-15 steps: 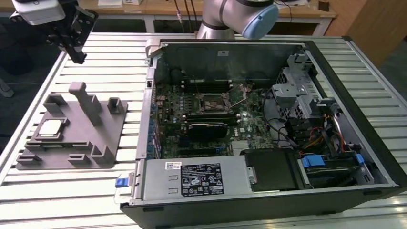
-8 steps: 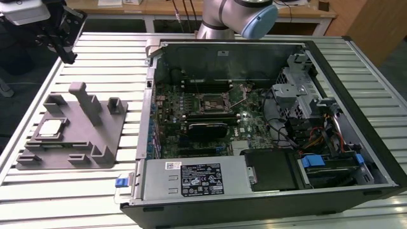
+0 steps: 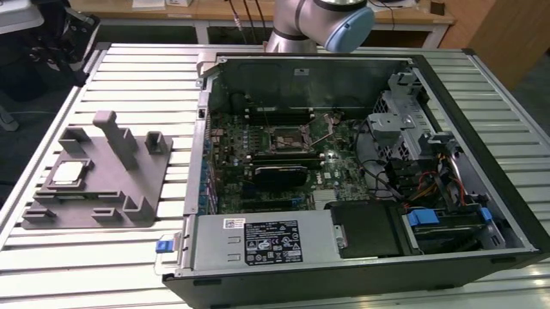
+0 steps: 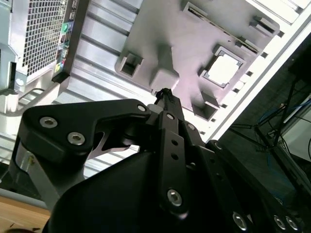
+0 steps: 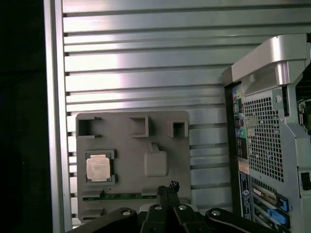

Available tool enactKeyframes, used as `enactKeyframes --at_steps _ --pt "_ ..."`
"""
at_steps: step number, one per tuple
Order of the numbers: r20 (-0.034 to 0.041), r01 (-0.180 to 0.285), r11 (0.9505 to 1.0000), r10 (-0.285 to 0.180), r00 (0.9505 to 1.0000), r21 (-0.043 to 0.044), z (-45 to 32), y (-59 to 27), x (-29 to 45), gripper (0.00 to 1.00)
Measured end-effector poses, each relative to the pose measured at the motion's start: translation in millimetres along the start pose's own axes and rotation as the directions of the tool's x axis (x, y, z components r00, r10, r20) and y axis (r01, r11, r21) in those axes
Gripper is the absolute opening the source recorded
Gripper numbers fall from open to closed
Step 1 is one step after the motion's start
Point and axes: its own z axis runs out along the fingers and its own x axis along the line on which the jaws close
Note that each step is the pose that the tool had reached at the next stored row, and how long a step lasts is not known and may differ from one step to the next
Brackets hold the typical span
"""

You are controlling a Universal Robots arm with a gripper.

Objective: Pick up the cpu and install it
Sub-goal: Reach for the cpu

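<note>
**Black metal gripper hangs above the grey plastic fixture tray, its fingers together with nothing between them.**

The cpu, a small flat square chip with a silvery metal top, lies in its pocket on that tray, apart from the tips. In the exterior view it sits at about nine o'clock of the open black computer case. For a clean pick, I judge the fingers must part, centre over the chip and come down square onto opposite edges, clear of the pocket walls. The tall grey upright post, at about one o'clock of the chip in the exterior view, stands near and could foul a finger. The case's side wall stands between the tray and the square socket on the green motherboard. Everything rests on a slatted aluminium table.
</note>
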Motion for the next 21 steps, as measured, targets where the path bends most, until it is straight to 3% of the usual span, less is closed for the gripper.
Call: enactKeyframes --at_steps 6,21 --pt "0.0002 0.0 1.0 0.0 1.0 0.0 1.1 -1.0 12.5 0.11" --pt "0.0002 0.0 1.0 0.0 1.0 0.0 18.5 -6.0 29.1 0.11"
